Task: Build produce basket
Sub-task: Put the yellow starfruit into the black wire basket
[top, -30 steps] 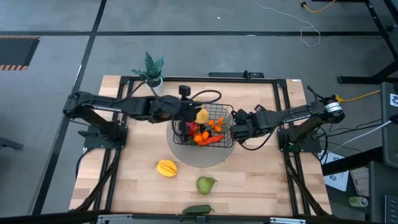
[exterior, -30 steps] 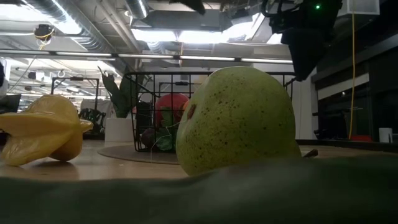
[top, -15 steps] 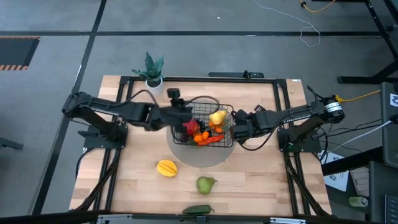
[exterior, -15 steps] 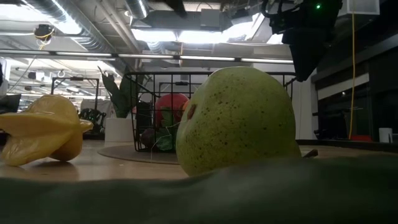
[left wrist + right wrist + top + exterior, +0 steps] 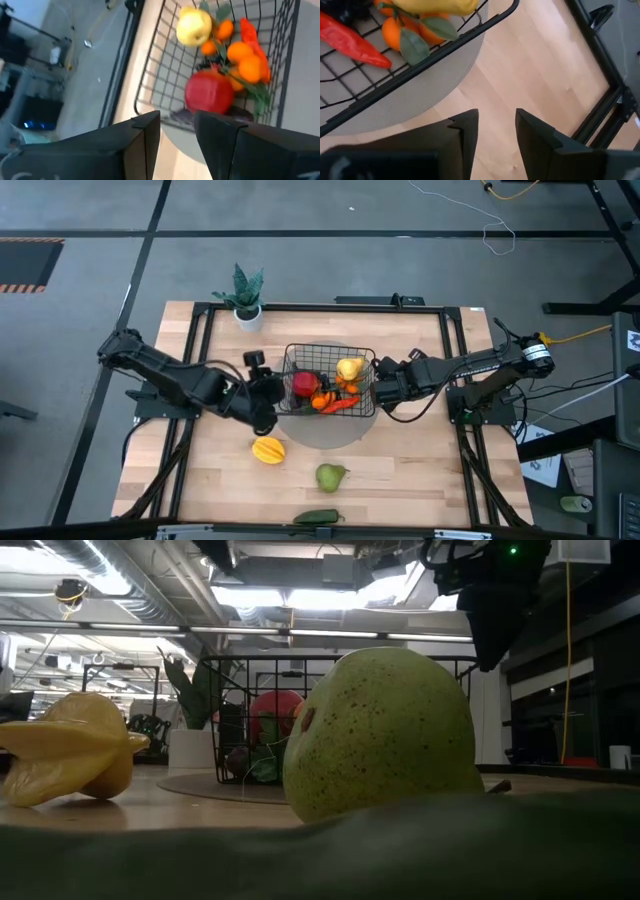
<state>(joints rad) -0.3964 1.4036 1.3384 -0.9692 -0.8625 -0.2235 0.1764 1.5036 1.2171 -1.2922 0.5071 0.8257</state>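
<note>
Three pieces of produce lie outside the basket (image 5: 329, 383) in the high view: a yellow starfruit (image 5: 268, 450), a green pear (image 5: 331, 476) and a dark green vegetable (image 5: 318, 517) at the near table edge. The basket stands on a grey disc (image 5: 325, 430) mid-table, holding a red pomegranate (image 5: 304, 384), a yellow fruit (image 5: 350, 368) and oranges. The left gripper (image 5: 266, 409) sits just beside the basket's left wall, between it and the starfruit; the right gripper (image 5: 379, 393) waits at the basket's right wall. I judge the step is fetching the next piece, likely the starfruit; that calls for lowering over it and closing.

At table height, the pear fills the foreground, the basket behind it.

From the left wrist, its fingers (image 5: 140, 145) stand apart, empty, basket ahead.

From the right wrist, its fingers (image 5: 465, 132) also stand apart, empty, above bare wood by the disc.

No readable writing anywhere.
</note>
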